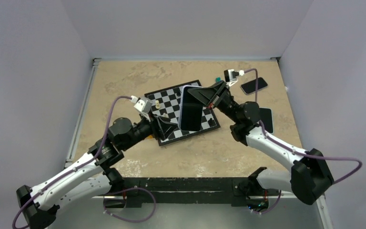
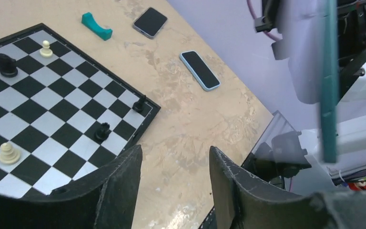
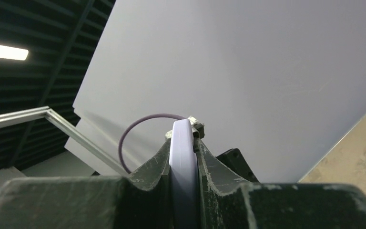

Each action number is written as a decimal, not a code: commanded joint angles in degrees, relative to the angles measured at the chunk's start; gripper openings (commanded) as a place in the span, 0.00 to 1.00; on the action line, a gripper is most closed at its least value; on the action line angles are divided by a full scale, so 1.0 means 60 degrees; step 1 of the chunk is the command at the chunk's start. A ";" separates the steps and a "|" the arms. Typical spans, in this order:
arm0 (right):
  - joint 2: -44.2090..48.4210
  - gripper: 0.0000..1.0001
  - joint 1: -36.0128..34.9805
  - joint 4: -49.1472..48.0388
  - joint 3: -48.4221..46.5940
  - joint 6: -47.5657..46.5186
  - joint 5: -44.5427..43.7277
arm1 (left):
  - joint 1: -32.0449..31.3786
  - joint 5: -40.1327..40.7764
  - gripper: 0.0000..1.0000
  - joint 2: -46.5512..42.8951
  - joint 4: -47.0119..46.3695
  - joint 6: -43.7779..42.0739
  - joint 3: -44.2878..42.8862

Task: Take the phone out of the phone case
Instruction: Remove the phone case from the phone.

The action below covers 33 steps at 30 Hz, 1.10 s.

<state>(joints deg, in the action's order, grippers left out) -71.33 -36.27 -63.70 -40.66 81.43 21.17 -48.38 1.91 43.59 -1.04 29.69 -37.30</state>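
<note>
Partly hidden, the phone case (image 3: 183,167) sits pinched in the right gripper (image 3: 183,139).

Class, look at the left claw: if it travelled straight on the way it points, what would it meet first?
Probably the wall past the table; the phone in the right claw hangs off to one side. Depth is unclear.
</note>
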 commanded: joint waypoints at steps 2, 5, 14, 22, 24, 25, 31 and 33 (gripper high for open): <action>0.1008 0.00 0.0749 0.0041 -0.0105 0.0058 0.1488 | 0.0510 -0.2677 0.62 -0.1235 0.2253 0.0714 -0.0593; 0.0929 0.00 0.0984 0.0426 -0.0249 -0.0219 0.1591 | 0.0529 -0.3542 0.58 -0.1875 0.1995 0.1814 -0.0658; 0.0967 0.00 0.0992 0.1500 -0.0612 -0.0838 0.1375 | 0.0440 -0.5983 0.55 -0.0316 -0.3294 0.5898 -0.0763; 0.1025 0.00 0.1018 0.1445 -0.0581 -0.0636 0.1132 | 0.0422 -0.5422 0.55 -0.0051 -0.2766 0.6245 -0.0157; 0.0985 0.00 0.1010 0.1416 -0.0646 -0.0591 0.1151 | 0.0417 -0.5322 0.56 -0.0045 -0.2658 0.6253 -0.0068; 0.0973 0.00 0.1009 0.1374 -0.0656 -0.0556 0.1145 | 0.0417 -0.5295 0.56 -0.0026 -0.2624 0.6260 -0.0044; 0.0972 0.00 0.1018 0.1366 -0.0718 -0.0527 0.1137 | 0.0416 -0.5314 0.57 0.0427 -0.2559 0.6250 -0.0133; 0.1014 0.00 0.1017 0.1353 -0.0681 -0.0505 0.1154 | 0.0418 -0.5285 0.56 0.0579 -0.2600 0.6207 -0.0204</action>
<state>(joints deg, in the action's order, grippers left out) -67.09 -30.39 -51.81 -41.36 77.17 29.58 -45.56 -30.02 45.69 -14.59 66.30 -37.67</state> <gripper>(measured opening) 0.185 0.563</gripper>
